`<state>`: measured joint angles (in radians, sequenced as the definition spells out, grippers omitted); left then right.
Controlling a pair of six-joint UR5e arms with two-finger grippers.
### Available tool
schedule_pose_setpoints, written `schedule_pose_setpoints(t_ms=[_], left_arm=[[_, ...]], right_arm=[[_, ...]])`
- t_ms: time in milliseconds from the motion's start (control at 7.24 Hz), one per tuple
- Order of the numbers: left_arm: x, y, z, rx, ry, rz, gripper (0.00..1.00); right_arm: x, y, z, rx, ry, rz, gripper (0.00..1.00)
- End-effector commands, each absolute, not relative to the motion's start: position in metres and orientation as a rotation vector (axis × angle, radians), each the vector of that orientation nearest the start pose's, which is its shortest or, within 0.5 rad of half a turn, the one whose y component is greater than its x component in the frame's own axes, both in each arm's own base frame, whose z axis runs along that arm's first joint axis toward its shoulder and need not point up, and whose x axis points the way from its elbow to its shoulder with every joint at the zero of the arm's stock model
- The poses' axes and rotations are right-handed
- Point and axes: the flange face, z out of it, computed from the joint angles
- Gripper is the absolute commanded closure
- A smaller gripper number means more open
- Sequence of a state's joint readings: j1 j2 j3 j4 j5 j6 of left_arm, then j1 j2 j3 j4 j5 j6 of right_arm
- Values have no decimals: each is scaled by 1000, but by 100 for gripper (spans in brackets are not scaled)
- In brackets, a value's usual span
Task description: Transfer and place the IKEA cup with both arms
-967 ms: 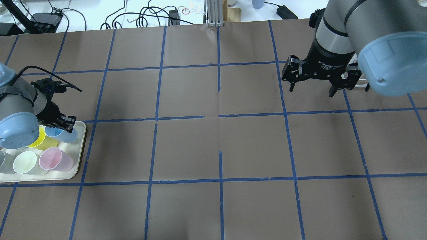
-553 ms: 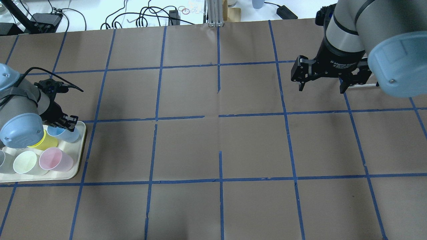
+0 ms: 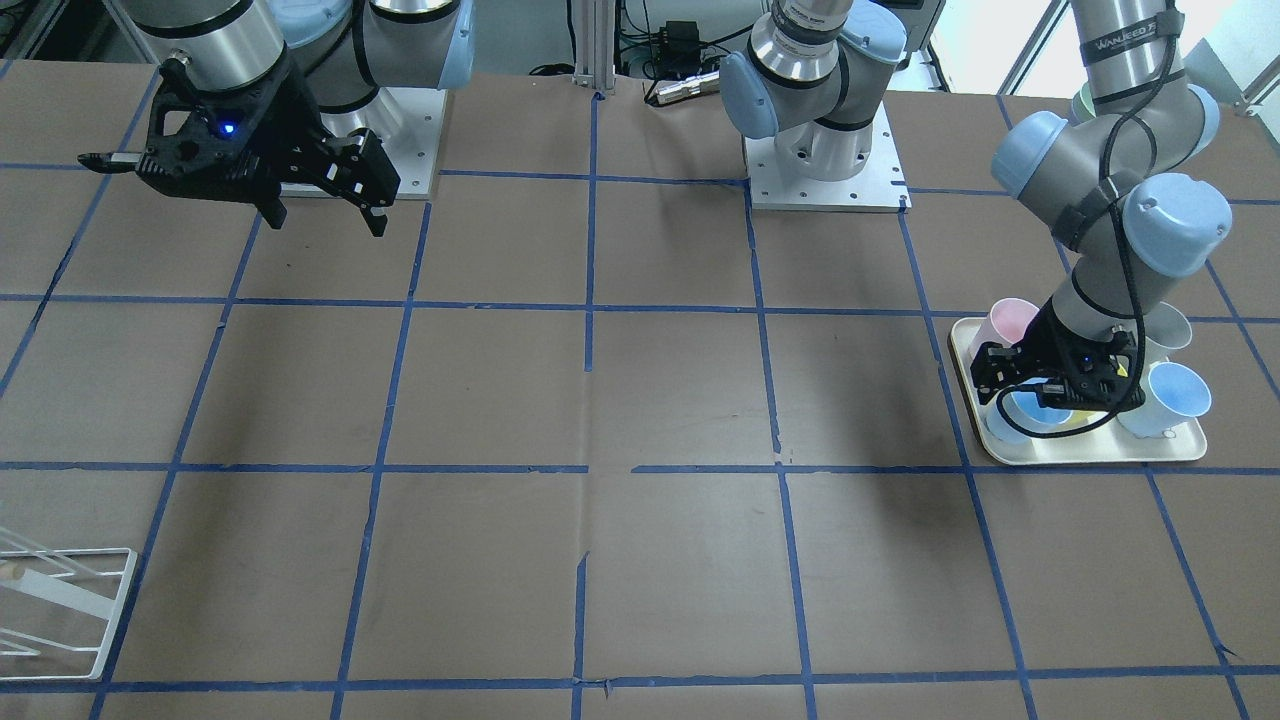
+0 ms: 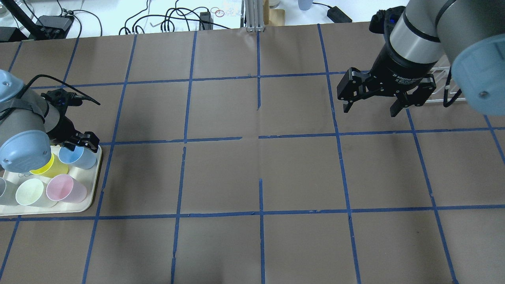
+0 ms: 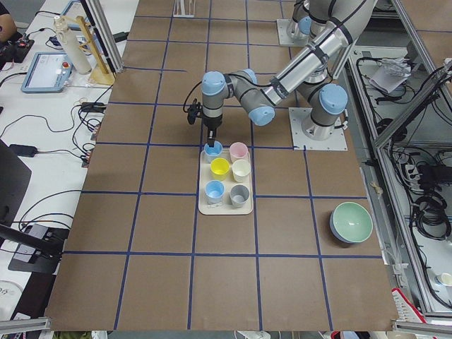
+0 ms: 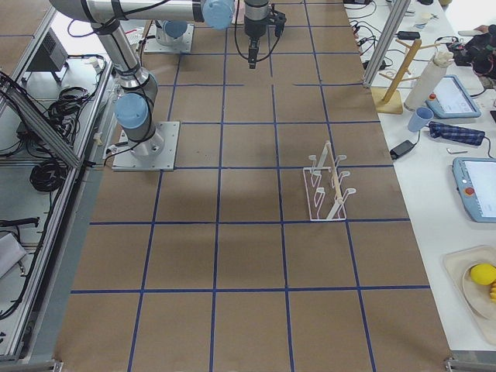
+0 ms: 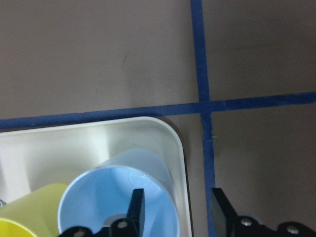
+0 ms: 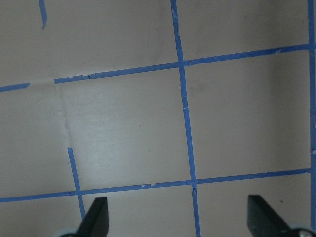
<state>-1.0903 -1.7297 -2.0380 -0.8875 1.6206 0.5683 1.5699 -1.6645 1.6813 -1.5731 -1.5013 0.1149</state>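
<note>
The IKEA cup (image 4: 79,156) is a light blue tumbler that stands upright at the far right corner of the cream tray (image 4: 88,205). It also shows in the front view (image 3: 1020,412) and the left wrist view (image 7: 108,197). My left gripper (image 4: 83,146) is open and low over the cup. In the left wrist view (image 7: 177,197) one finger is inside the cup and the other is outside its wall. The blue twin (image 3: 1175,395) stands at the tray's other end. My right gripper (image 4: 369,111) is open and empty, above the table at the far right.
On the tray stand a yellow cup (image 4: 55,169), a pink cup (image 4: 65,188), a pale green cup (image 4: 29,192) and a grey cup (image 5: 240,192). A white wire rack (image 6: 329,186) stands at the table's right end. A green bowl (image 5: 351,221) sits near the left end.
My left gripper has shifted a little to the right over the blue cup. My right gripper swung right and came back, still open; its arm has drawn further right.
</note>
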Motion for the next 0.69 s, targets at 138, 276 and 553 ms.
schedule_pose_setpoints(t_ms=[138,276,553], left_arm=[[33,-507,354,-12,3105,-6,20],[-15,-516,396,-40,3112,29,20],[-96,-518,468,-68,3139,58,20]], right_arm=[[137,-452,478,180,3070,38,0],[135,-452,475,162,3078,51,0],[140,-452,480,153,3060,17,0]])
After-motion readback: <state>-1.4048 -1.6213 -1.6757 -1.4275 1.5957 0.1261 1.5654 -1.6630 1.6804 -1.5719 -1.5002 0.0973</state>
